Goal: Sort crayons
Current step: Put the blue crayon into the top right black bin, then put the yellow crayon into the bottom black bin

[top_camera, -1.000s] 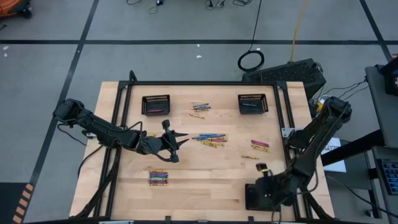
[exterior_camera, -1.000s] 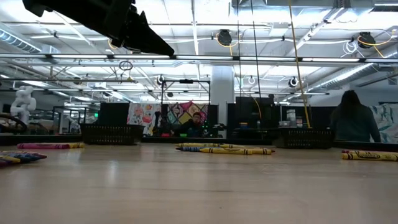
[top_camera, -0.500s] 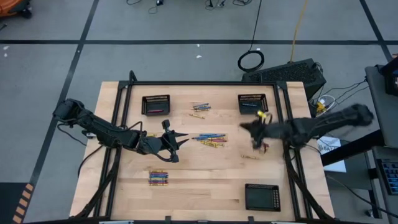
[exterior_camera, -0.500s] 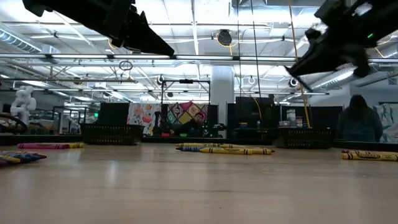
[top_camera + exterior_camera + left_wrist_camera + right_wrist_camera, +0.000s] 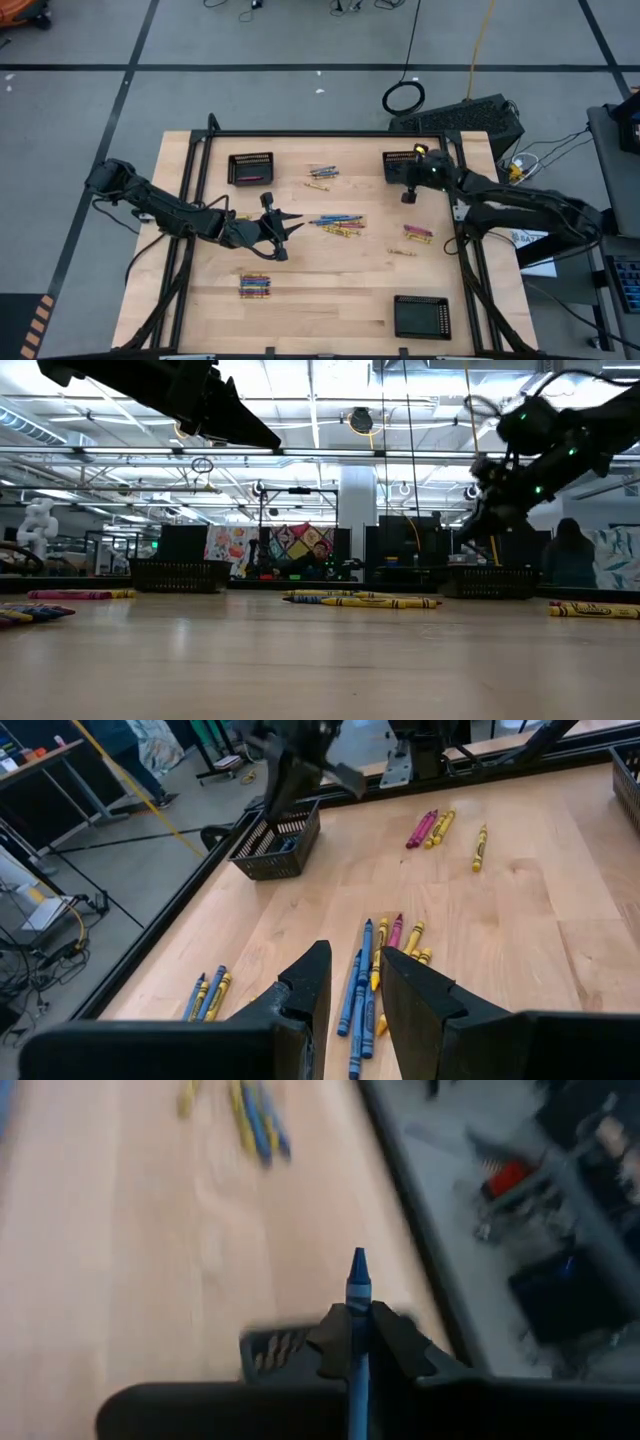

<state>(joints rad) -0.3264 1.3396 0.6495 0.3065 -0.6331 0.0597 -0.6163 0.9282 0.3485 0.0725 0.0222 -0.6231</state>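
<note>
Crayons lie in groups on the wooden table: a middle group [image 5: 340, 224], a far group [image 5: 320, 176], a right group [image 5: 417, 233] and a near-left group [image 5: 255, 286]. My left gripper [image 5: 290, 222] is open and empty above the table, just left of the middle group [image 5: 375, 970]. My right gripper [image 5: 408, 190] hovers by the near side of the far right black basket [image 5: 406, 166], shut on a blue crayon [image 5: 357, 1305]. It also shows in the low view [image 5: 480, 500]. My right gripper pinches the blue crayon's shaft [image 5: 357, 1320] between its two fingers. The crayon lies along the fingers, and its pointed tip [image 5: 358, 1262] sticks out past the fingertips. It is lifted clear of the table.
A black basket stands at the far left [image 5: 250, 167] and another at the near right [image 5: 421, 316]. A single yellow crayon [image 5: 402, 252] lies near the right group. Black rails run along the table's edges.
My right gripper has swung from over the near right basket toward the table's far edge, past the right crayon group, and is now beside the far right basket.
</note>
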